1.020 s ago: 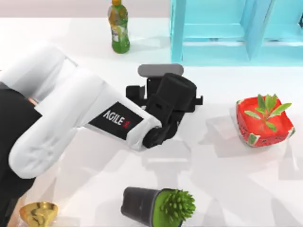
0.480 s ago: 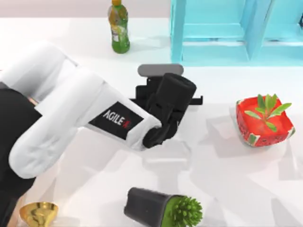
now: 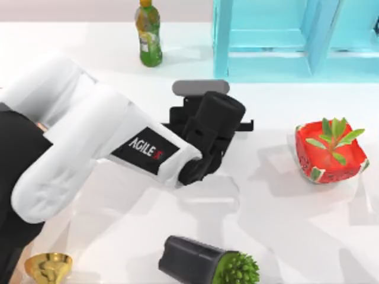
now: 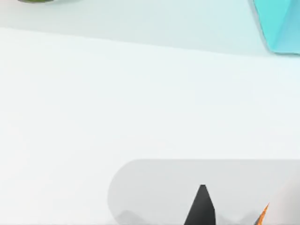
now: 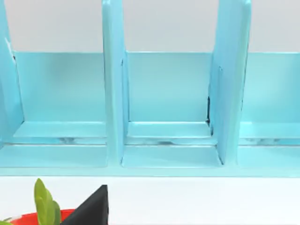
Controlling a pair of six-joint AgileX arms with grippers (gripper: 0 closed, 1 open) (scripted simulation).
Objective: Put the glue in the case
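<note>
Hanging over the bench (image 3: pixel 284 236) centre, the left claw (image 3: pixel 198 168) hides beneath its own black wrist — whether wide or narrow, I cannot tell. At twelve o'clock stands a green drink bottle (image 3: pixel 148 34); the turquoise shelf unit (image 3: pixel 278 41) sits toward one o'clock — the glue cannot be placed.

table (image 3: pixel 296 225): smooth, white, a bit shiny
left arm (image 3: pixel 71 154): smooth white shell, looks like plastic
shelf unit (image 5: pixel 164 93): smooth, glossy blue
green bottle (image 3: pixel 148 35): shiny, see-through plastic
cup (image 3: pixel 48 266): shiny gold, like metal
black pot (image 3: pixel 189 260): matt, dark
</note>
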